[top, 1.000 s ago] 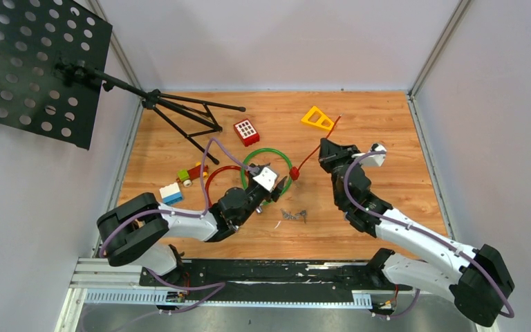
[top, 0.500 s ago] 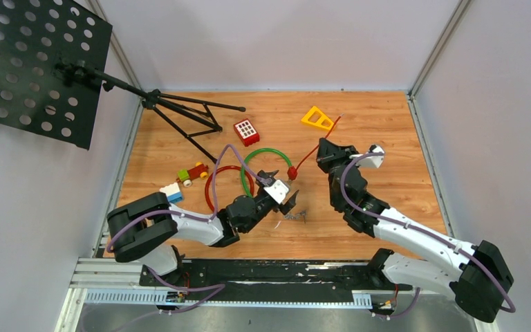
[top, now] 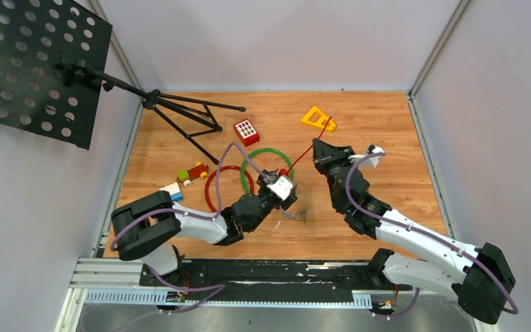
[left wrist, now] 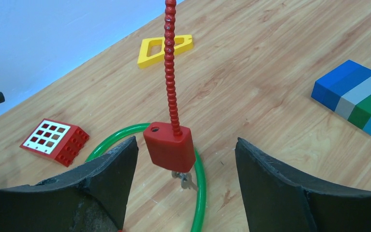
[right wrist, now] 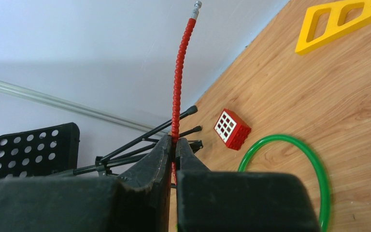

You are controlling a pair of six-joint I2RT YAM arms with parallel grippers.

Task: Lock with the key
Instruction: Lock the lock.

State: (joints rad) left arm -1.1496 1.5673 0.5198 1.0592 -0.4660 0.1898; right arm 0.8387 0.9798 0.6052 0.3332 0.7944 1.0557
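The red lock body [left wrist: 169, 147] hangs on its ribbed red cable [left wrist: 170, 72] well above the table, with a small metal key [left wrist: 187, 180] sticking out of its underside. My left gripper [left wrist: 186, 142] is open, one jaw on each side of the lock body and not touching it. My right gripper [right wrist: 175, 143] is shut on the cable [right wrist: 181, 63] and holds it up. In the top view the left gripper [top: 276, 177] is by the lock [top: 284, 171], and the right gripper [top: 318, 153] is up and to the right. A bunch of keys [top: 294, 215] lies on the table.
A green ring [top: 249, 162] lies under the lock, with a red ring [top: 216, 181] beside it. A red grid block [top: 246, 131], a yellow triangle [top: 317, 117], toy blocks [top: 192, 173] and a music stand [top: 180, 114] lie farther back and to the left. A striped blue block [left wrist: 352, 96] is at the right.
My left gripper swung right past the keys, then back up around the lock body. My right gripper shifted slightly left and back, carrying the cable and lock with it.
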